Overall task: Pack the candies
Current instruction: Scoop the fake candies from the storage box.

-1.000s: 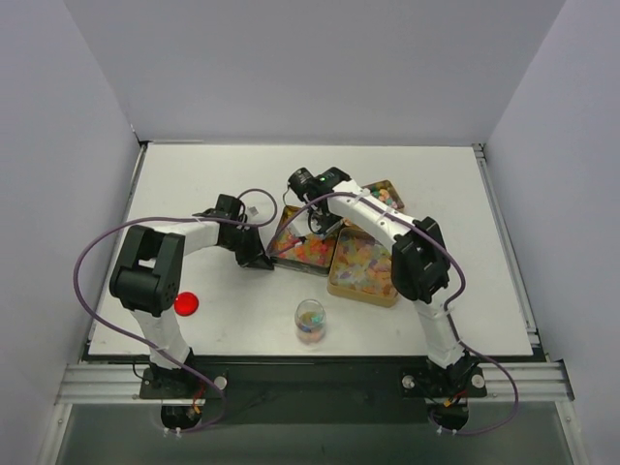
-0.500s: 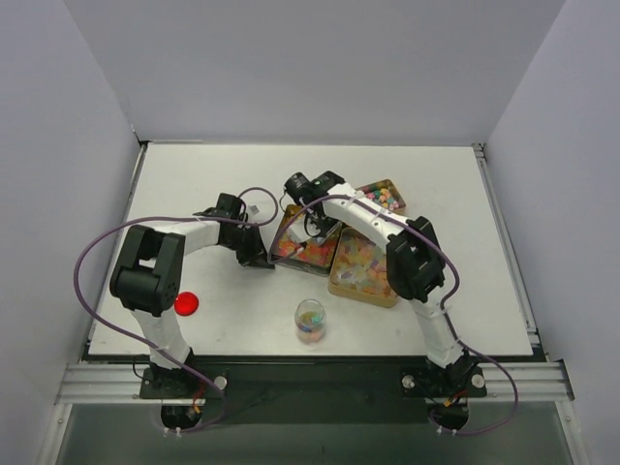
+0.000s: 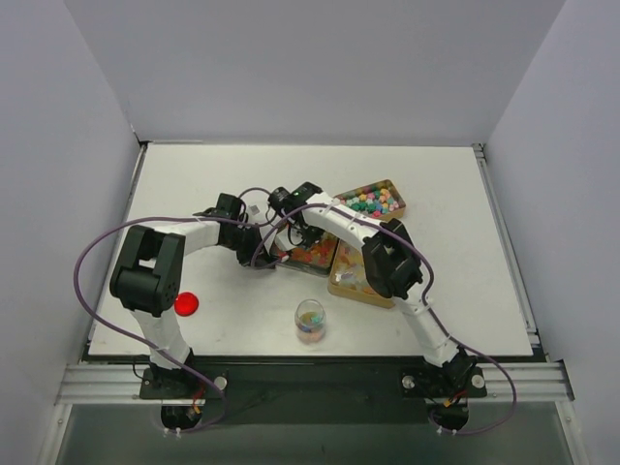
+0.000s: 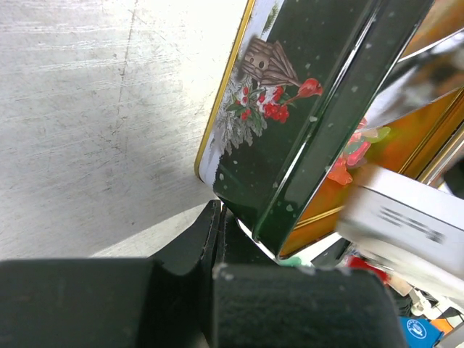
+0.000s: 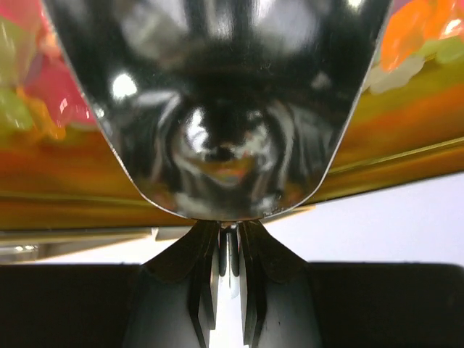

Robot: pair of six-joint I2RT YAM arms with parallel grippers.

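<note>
The candies (image 3: pixel 315 257) we want, orange gummy bits, lie in the green tin (image 4: pixel 290 130) at mid-frame of the top view, straight ahead of the scoop (image 5: pixel 217 109), which the right gripper (image 5: pixel 228 264) pinches by its handle. The left gripper (image 4: pixel 217 225), jaws pressed together, sits at the tin's left corner.

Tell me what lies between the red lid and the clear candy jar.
Nothing but bare white table. The top view shows an open stretch between the red lid and the clear jar.
</note>
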